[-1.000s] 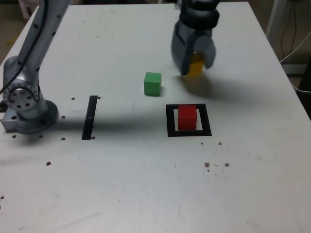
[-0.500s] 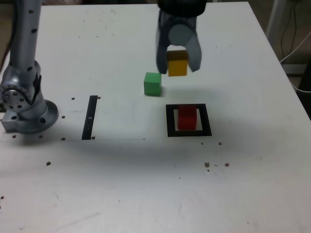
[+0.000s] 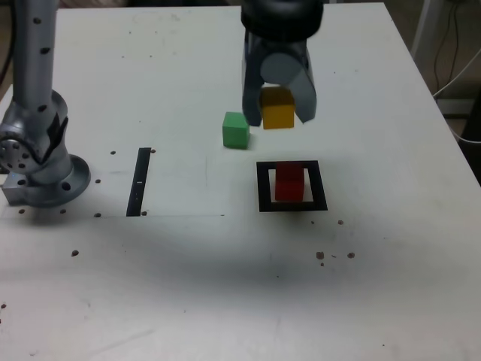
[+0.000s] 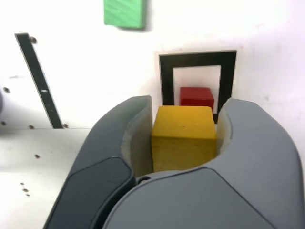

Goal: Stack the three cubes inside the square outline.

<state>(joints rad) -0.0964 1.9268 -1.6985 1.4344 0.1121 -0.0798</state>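
Three cubes are in sight, one of them off the table. The yellow cube (image 3: 278,110) is clamped between the two fingers of the gripper (image 3: 279,105), which hangs above the table (image 3: 225,286) with its jaws drawn in tight against the cube's opposite faces; the wrist view shows the same grip, the yellow cube (image 4: 183,137) filling the gap between the pale pads (image 4: 138,138) of the gripper (image 4: 183,143).

In the exterior view the red cube (image 3: 288,182) sits on the white centre of the square outline (image 3: 291,204), which lies right of the table's middle. The held yellow cube is nearer to the camera than the outline and raised clear of it, not yet over the red cube. The green cube (image 3: 235,129) rests on the table just to the exterior view's left of the gripper, apart from the outline and on its far-left side.

A narrow black strip (image 3: 139,182) lies flat well to the exterior view's left of the outline, and the arm's grey base (image 3: 37,162) stands at the left edge, beside the strip. Small dark specks dot the near part of the table.

In the wrist view the red cube (image 4: 196,97), the outline (image 4: 198,59), the green cube (image 4: 124,13) and the strip (image 4: 38,81) all appear beyond the fingers.
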